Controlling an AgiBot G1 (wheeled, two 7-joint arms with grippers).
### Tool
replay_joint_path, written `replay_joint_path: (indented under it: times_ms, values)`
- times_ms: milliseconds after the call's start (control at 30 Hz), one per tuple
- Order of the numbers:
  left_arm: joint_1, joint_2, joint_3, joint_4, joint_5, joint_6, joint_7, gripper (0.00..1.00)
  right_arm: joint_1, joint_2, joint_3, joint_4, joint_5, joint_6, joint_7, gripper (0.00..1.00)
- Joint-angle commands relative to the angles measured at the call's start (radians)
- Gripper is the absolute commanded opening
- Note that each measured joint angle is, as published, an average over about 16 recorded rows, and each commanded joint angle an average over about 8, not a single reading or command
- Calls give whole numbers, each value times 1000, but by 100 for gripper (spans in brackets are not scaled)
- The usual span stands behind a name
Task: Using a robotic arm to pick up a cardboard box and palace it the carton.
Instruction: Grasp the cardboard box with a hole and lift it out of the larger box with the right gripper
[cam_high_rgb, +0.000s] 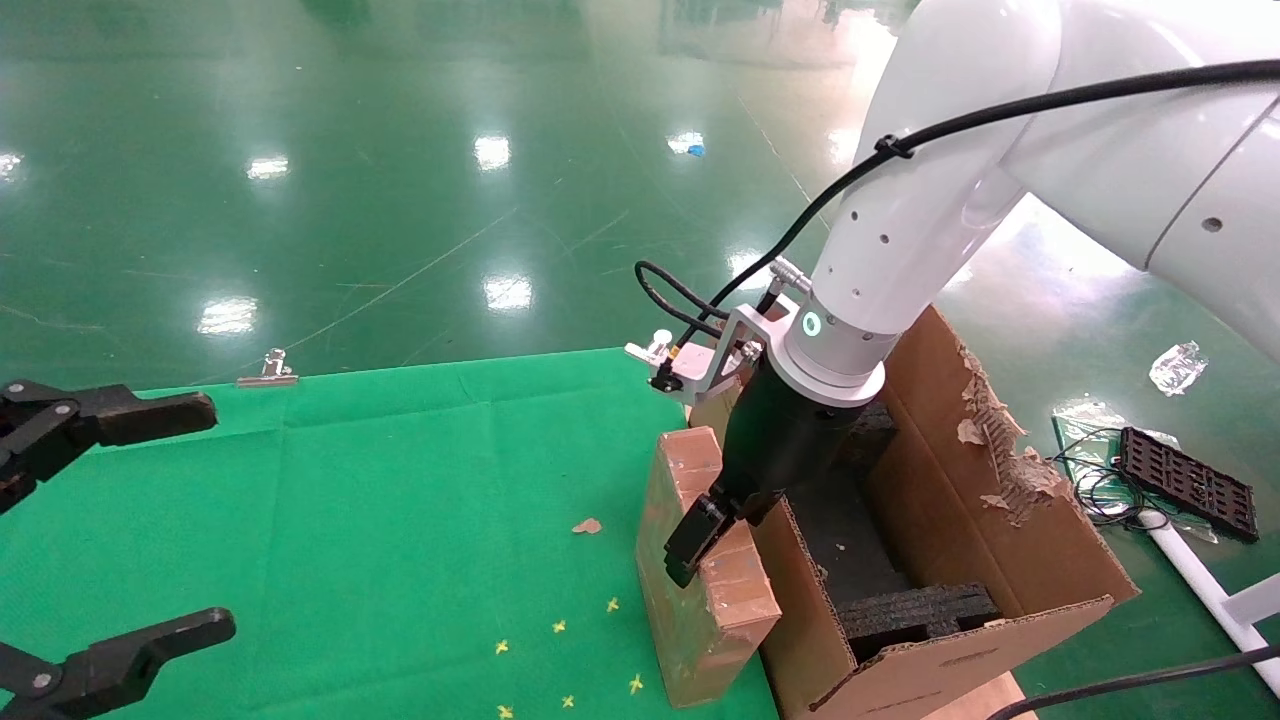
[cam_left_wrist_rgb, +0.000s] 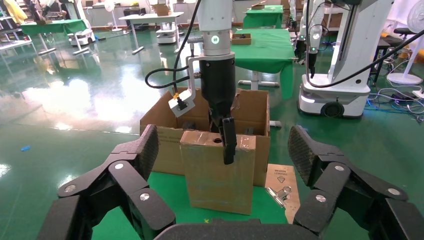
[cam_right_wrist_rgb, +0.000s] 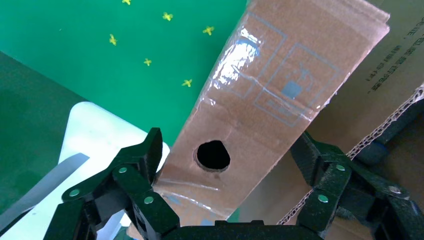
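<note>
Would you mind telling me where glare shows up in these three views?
Head view: bright lamp reflections dot the glossy green floor. Left wrist view: a broad pale sheen lies on the floor to one side of the carton. Right wrist view: clear tape on the cardboard box shines white near its round hole.

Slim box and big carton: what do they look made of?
The slim box looks like brown cardboard with glossy tape on its narrow top edge, which glints. The carton looks like corrugated cardboard: fluting shows on its cut edges, and one flap is torn.
</note>
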Motion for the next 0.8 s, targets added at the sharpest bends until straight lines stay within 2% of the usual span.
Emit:
replay_joint_path:
  times_ms: [33, 567, 800]
  values:
    - [0, 0, 0, 0, 0, 0, 0, 0, -2, 2, -1, 5, -3, 6, 4, 0]
    - [0, -1, 1, 0, -1, -1, 1, 0, -2, 17, -10, 29, -17, 14, 21, 0]
    - [0, -1, 2, 0, -1, -1, 1, 0, 32, 46, 19, 37, 1, 34, -21, 0]
